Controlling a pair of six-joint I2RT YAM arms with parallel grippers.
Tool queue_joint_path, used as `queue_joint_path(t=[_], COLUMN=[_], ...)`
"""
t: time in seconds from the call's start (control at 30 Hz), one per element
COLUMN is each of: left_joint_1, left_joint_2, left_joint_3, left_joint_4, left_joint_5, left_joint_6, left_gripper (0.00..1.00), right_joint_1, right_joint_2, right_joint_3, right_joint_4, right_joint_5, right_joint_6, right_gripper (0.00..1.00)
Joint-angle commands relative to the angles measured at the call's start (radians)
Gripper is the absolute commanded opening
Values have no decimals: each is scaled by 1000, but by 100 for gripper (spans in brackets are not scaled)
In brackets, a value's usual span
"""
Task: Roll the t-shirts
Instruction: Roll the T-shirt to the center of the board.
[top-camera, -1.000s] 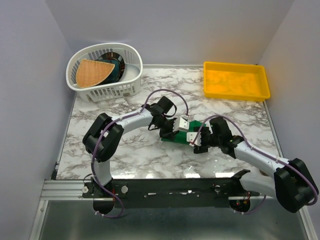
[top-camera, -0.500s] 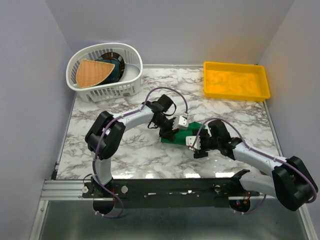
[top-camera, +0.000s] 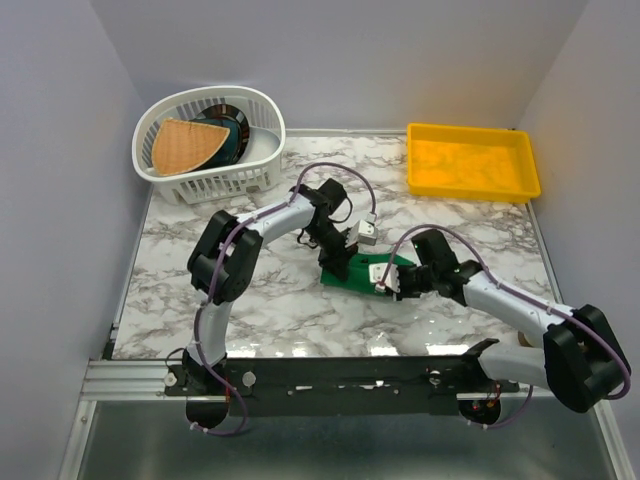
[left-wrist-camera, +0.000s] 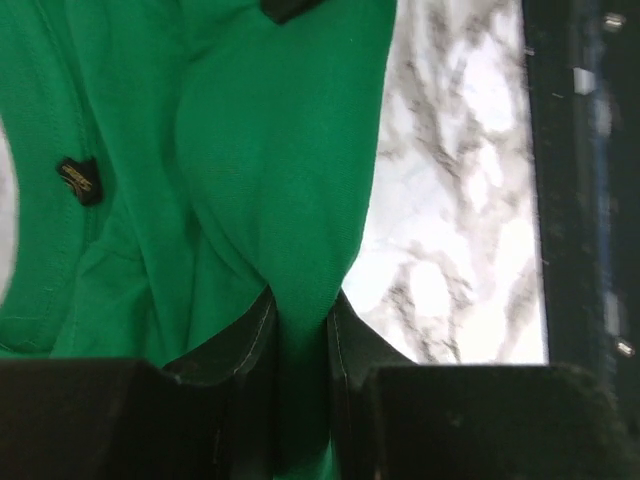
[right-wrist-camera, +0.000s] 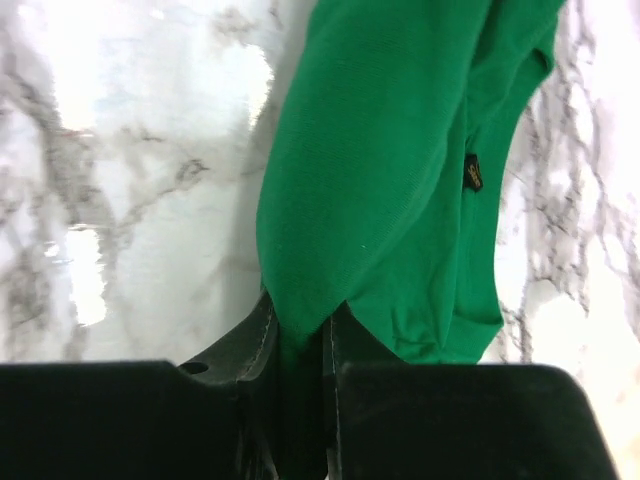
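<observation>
The emerald-green t-shirt (top-camera: 358, 272) lies bunched into a small bundle on the marble table, between my two grippers. My left gripper (top-camera: 336, 266) comes down on its left end and is shut on a fold of the green fabric (left-wrist-camera: 250, 150), which is pinched between the black fingers (left-wrist-camera: 255, 345). From the right, my right gripper (top-camera: 386, 282) is shut on another fold of the t-shirt (right-wrist-camera: 380, 150) between its fingers (right-wrist-camera: 252, 345). A small dark label (right-wrist-camera: 473, 174) shows on the cloth.
A white basket (top-camera: 262, 178) at the back left holds a dark teal item and a tan wedge (top-camera: 183, 145). A yellow tray (top-camera: 470, 188) stands at the back right. A black rail (top-camera: 340, 375) runs along the near edge.
My right gripper was open beside the bundle; it has stayed about where it was and shut on the fabric. The left arm has swung its elbow rightward while keeping its hold.
</observation>
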Motion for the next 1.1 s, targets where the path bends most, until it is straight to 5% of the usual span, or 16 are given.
queue_joint_path(t=[0.0,0.2,0.43,0.8,1.07], left_joint_1=[34,89,129,160,201], left_joint_2=[110,248,364,502,382], left_joint_3=[149,371,580,724,602], left_joint_4=[-371,-647,-592,-646,-383], left_joint_5=[139,224,195,161,80], left_joint_6=[132,194,-22,-24,-154], left_gripper=[15,14,16,17,48], right_joint_1=[-43,-179,-250,-365,-406], right_joint_2=[3,188,475,854,1035], right_joint_3=[77,250,490,832,990], right_joint_4=[-317,-491,-760,-1126,-1278], right_joint_5=[-168,-309,-412,-470,-417], right_joint_6=[-39,-61,-110,-216,-211], right_gripper=[11,8,6,6,6])
